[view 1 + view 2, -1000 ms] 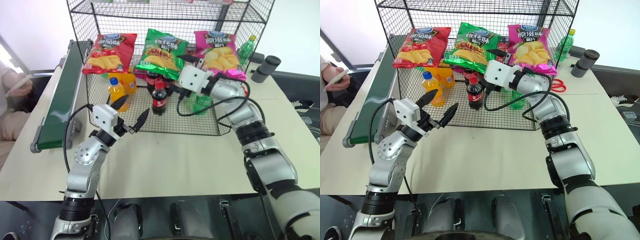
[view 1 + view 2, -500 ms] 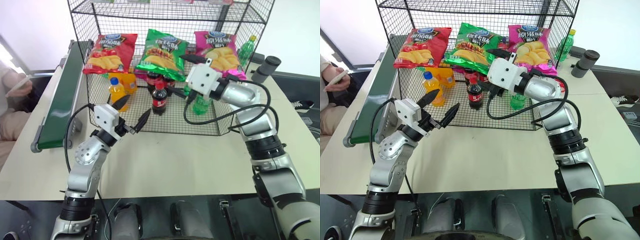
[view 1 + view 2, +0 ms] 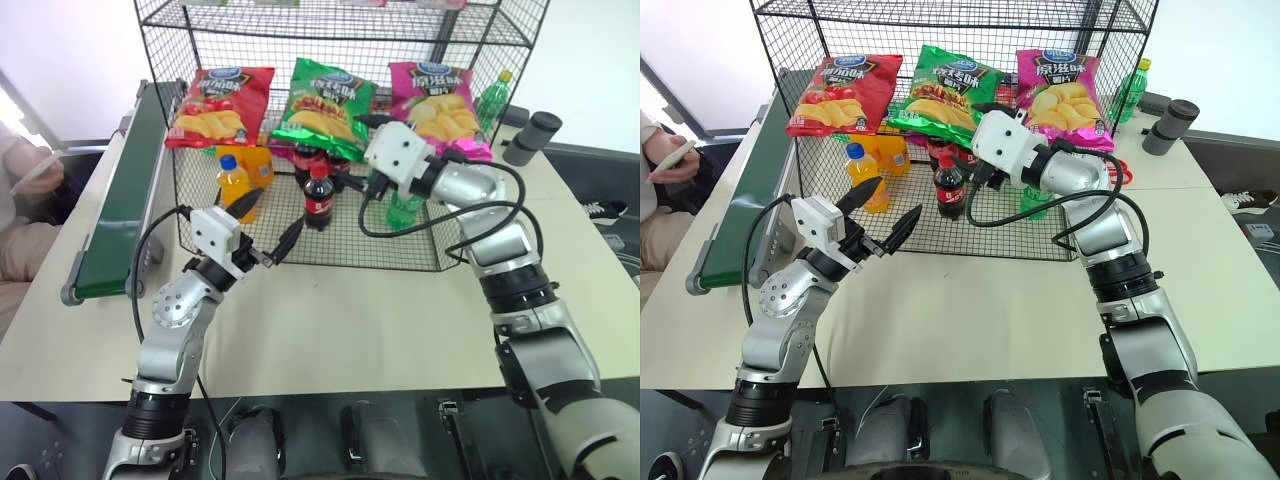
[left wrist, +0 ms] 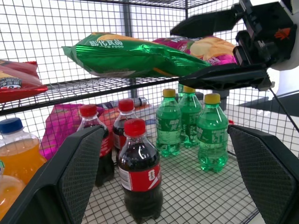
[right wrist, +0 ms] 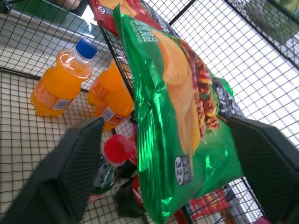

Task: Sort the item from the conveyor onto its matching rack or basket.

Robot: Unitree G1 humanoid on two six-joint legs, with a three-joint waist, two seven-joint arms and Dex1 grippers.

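Left eye view, going from left to right: the conveyor (image 3: 120,200) runs along the left edge of the bench (image 3: 350,320), and nothing rides on it. Next comes the left gripper (image 3: 268,225), hanging above the bench in front of the rack (image 3: 330,150), its fingers spread wide and holding nothing. On the rack's shelf lie the red crisps bag (image 3: 215,105), then the green crisps bag (image 3: 325,105), then the pink crisps bag (image 3: 440,110). The right gripper (image 3: 982,118) sits just beside the green bag's near edge with its fingers apart around the bag's edge, not pinching it. The bag looks placed, but the right gripper is starting to close on its edge again to adjust it. Next, the right gripper should close on the green bag, shift it further onto the shelf, then let go.
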